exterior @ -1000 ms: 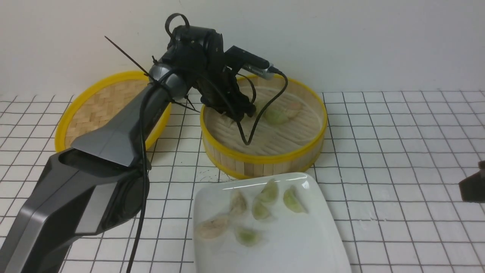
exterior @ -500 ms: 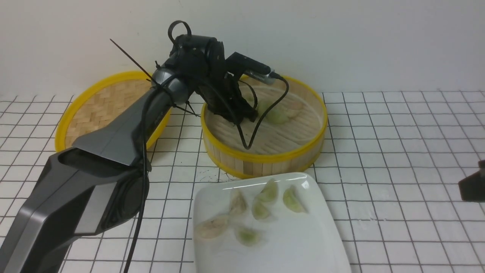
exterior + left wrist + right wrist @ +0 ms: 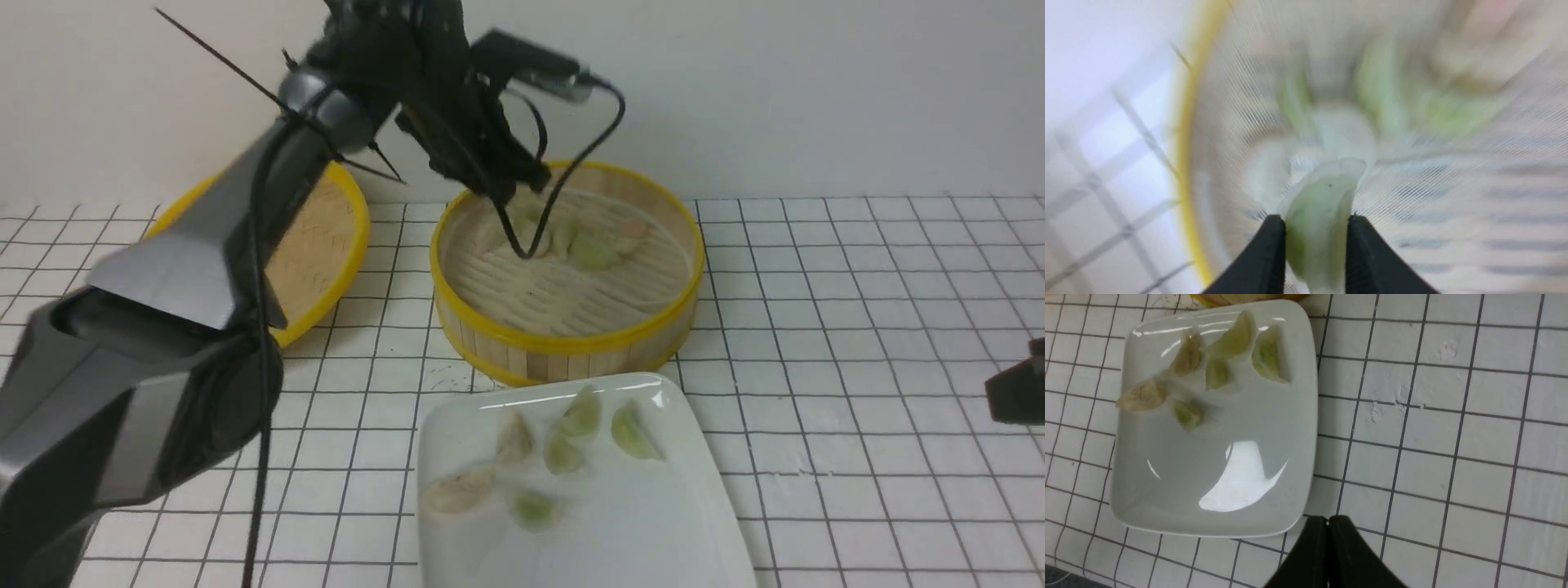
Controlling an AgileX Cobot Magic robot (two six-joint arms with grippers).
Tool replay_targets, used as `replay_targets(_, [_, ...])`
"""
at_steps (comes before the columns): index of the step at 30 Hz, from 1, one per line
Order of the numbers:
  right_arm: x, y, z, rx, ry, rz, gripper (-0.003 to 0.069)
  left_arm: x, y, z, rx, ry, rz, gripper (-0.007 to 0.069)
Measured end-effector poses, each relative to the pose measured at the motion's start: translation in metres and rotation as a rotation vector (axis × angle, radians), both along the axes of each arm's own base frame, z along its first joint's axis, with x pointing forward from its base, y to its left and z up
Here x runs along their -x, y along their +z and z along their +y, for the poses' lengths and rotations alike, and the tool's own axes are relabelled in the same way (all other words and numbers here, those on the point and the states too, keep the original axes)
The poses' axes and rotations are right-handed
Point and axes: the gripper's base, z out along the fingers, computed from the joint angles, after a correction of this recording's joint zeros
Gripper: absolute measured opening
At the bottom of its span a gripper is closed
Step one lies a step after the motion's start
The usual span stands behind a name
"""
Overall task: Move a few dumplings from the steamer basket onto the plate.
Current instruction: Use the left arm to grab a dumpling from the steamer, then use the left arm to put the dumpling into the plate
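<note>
Left claw (image 3: 1316, 222): its two black fingers are being pressed against the sides of a pale green dumpling (image 3: 1318, 200).
Held dumpling: it is being gripped by its lower part, with its rounded edge being shown beyond the fingertips.
Steamer basket (image 3: 571, 341): its slatted floor is being seen straight below the left claw.
Loose dumplings (image 3: 592, 251): green and beige ones are being shown on that floor just past the fingertips, and are blurred in the wrist view.
Lid (image 3: 326, 245): it is being half hidden by the left arm, off to the claw's left.
Plate (image 3: 653, 523): it is being shown nearer the robot than the claw, just beside the basket, with six dumplings (image 3: 633, 431) on it.
Right claw (image 3: 1327, 522): its fingers are being pressed together on nothing, just off the plate's edge, over the tiled table (image 3: 857, 286).
</note>
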Motion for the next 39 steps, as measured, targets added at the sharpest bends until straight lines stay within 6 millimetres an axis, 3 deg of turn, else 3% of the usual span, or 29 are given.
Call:
replay_targets(1, [-0.001,0.001,0.000,0.000,-0.003,-0.015,-0.0010,0.011,0.026,0.004,0.028,0.024,-0.022,0.0162])
replay_targets(3, [-0.003,0.002,0.000,0.001,-0.010,-0.039,-0.0010,0.027,0.051,0.010,0.055,0.053,-0.019,0.0162])
replay_targets(5, [-0.004,0.002,-0.001,0.002,-0.011,-0.055,-0.0010,0.037,0.059,0.013,0.057,0.061,-0.004,0.0162])
replay_targets(7, [-0.006,0.004,-0.001,0.011,-0.006,-0.088,-0.0010,0.067,0.062,0.024,0.043,0.084,0.091,0.0162])
replay_targets(12, [-0.008,0.005,-0.001,0.024,0.007,-0.119,-0.0010,0.128,0.020,0.026,0.037,0.062,0.368,0.0162])
replay_targets(14, [-0.008,0.005,-0.001,0.024,0.008,-0.119,-0.0010,0.161,-0.010,0.012,0.025,-0.006,0.510,0.0162])
replay_targets(19, [-0.009,0.004,-0.001,0.024,0.008,-0.118,-0.0010,0.204,-0.062,-0.015,-0.057,-0.152,0.662,0.0162])
replay_targets(25, [-0.021,0.001,-0.001,0.025,0.011,-0.083,-0.0010,0.214,-0.091,-0.034,-0.125,-0.213,0.670,0.0192])
replay_targets(30, [-0.049,0.003,0.002,0.007,0.023,-0.034,-0.0010,0.209,-0.098,-0.035,-0.132,-0.207,0.647,0.0377])
replay_targets(33, [-0.071,0.007,0.006,-0.013,0.043,-0.017,-0.0010,0.207,-0.096,-0.036,-0.131,-0.204,0.634,0.0428])
replay_targets(36, [-0.096,0.013,0.018,-0.014,0.088,-0.018,-0.0010,0.201,-0.088,-0.035,-0.142,-0.172,0.606,0.0370])
replay_targets(39, [-0.126,0.011,0.037,-0.002,0.147,-0.023,-0.0010,0.194,-0.071,-0.025,-0.136,-0.103,0.555,0.0197])
